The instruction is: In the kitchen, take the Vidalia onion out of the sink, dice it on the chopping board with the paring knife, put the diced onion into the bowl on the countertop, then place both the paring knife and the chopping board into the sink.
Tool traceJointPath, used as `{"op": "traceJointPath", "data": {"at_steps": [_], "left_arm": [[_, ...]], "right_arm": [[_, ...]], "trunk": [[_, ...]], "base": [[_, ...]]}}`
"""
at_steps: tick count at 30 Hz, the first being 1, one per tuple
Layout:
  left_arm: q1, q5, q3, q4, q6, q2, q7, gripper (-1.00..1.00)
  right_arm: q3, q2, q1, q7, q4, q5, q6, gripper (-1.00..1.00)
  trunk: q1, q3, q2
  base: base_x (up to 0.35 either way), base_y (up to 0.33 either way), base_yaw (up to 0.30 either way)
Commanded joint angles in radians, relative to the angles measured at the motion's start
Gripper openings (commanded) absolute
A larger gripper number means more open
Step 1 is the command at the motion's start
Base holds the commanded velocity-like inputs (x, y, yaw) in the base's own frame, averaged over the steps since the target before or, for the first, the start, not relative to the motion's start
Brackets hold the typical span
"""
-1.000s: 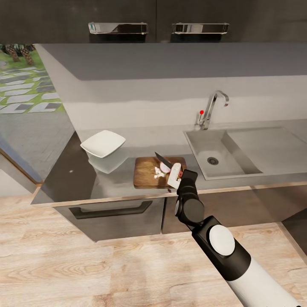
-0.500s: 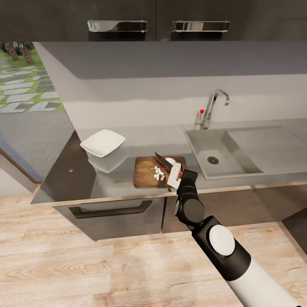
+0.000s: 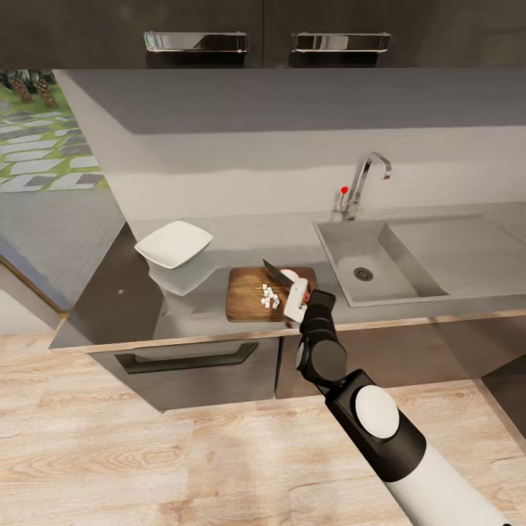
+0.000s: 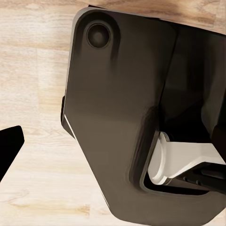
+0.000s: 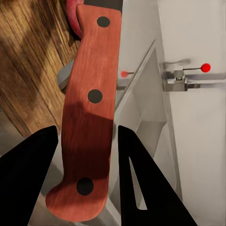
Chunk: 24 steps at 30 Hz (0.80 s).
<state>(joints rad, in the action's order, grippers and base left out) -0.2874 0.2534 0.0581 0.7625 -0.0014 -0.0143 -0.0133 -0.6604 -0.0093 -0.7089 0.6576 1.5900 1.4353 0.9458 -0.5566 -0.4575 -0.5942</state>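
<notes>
The dark brown chopping board (image 3: 248, 303) lies on the countertop (image 3: 117, 307), left of the sink (image 3: 343, 245). A cluster of tiny white onion cubes (image 3: 269, 296) sits on the board's right half, with a pale rounded piece (image 3: 291, 275) just behind them. My right gripper (image 3: 298, 301) (image 5: 87, 134) is shut on the paring knife's red handle (image 5: 92, 108). The knife's dark blade (image 3: 275, 273) points up and left over the cubes. The white bowl (image 3: 174, 243) stands on the countertop left of the board. One dark finger (image 4: 9, 147) of the left gripper hangs over the wooden floor.
The chrome tap (image 3: 363, 181) with its red-tipped lever (image 3: 344, 190) stands behind the basin, and the drainboard wing (image 3: 460, 245) stretches right. Dark wall cabinets (image 3: 197, 29) hang above. A drawer front (image 3: 191, 359) sits below the counter. The robot's dark body (image 4: 127, 117) crowds the left wrist view.
The pinkish onion piece by the blade has shifted behind it. The whole picture has shifted slightly, so the camera moved. The right gripper still holds the knife.
</notes>
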Motion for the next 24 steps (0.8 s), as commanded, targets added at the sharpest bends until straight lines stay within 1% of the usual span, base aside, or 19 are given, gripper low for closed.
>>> {"op": "traceJointPath", "data": {"at_steps": [1,7,15,19,24], "left_arm": [[0.000,0.010,0.003,0.001,0.000,-0.001,0.000,1.00],[-0.001,0.010,0.003,0.001,0.000,-0.001,0.000,1.00],[0.000,0.010,0.003,0.001,0.000,-0.001,0.000,1.00],[0.000,0.010,0.003,0.001,0.000,-0.001,0.000,1.00],[-0.001,0.010,0.003,0.001,0.000,-0.001,0.000,1.00]], "right_arm": [[-0.002,0.000,-0.001,0.010,0.001,0.011,0.004,-1.00],[0.000,0.002,-0.001,0.010,0.005,0.011,0.003,-1.00],[0.004,0.002,-0.001,0.007,0.009,0.011,0.002,-1.00],[0.003,0.000,-0.001,0.007,0.007,0.011,0.002,-1.00],[0.002,-0.002,-0.001,0.010,0.002,0.009,0.002,-1.00]], "trunk": [[0.000,-0.001,-0.001],[0.000,-0.001,-0.001],[0.000,-0.001,-0.001],[0.000,-0.001,-0.001],[0.000,-0.007,-0.001]], "base": [[0.000,0.000,0.000],[0.000,-0.009,0.000],[0.000,-0.149,0.000],[0.000,-0.027,0.000],[0.000,-0.002,0.000]]}}
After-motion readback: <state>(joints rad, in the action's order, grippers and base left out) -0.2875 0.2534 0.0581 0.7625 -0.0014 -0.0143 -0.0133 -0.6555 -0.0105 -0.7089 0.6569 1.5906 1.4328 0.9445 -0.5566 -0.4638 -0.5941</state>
